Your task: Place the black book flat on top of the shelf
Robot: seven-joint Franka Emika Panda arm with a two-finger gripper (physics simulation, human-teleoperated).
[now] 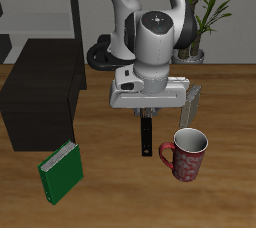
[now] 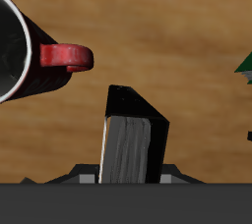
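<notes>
The black book (image 1: pixel 147 135) hangs upright from my gripper (image 1: pixel 147 115), which is shut on its upper end. It is over the wooden table, beside the mug. In the wrist view the book (image 2: pixel 133 141) shows its pale page edges and black cover, reaching away from the gripper (image 2: pixel 132 175). The fingers are mostly hidden by the book and the hand. The shelf (image 1: pixel 42 90) is a low black box with a flat top. It stands apart from the gripper, farther back and to the side.
A red mug (image 1: pixel 187 155) stands close beside the held book; it also shows in the wrist view (image 2: pixel 25 51). A green book (image 1: pixel 62 170) leans near the table's front edge by the shelf. A grey book (image 1: pixel 193 100) stands behind the mug.
</notes>
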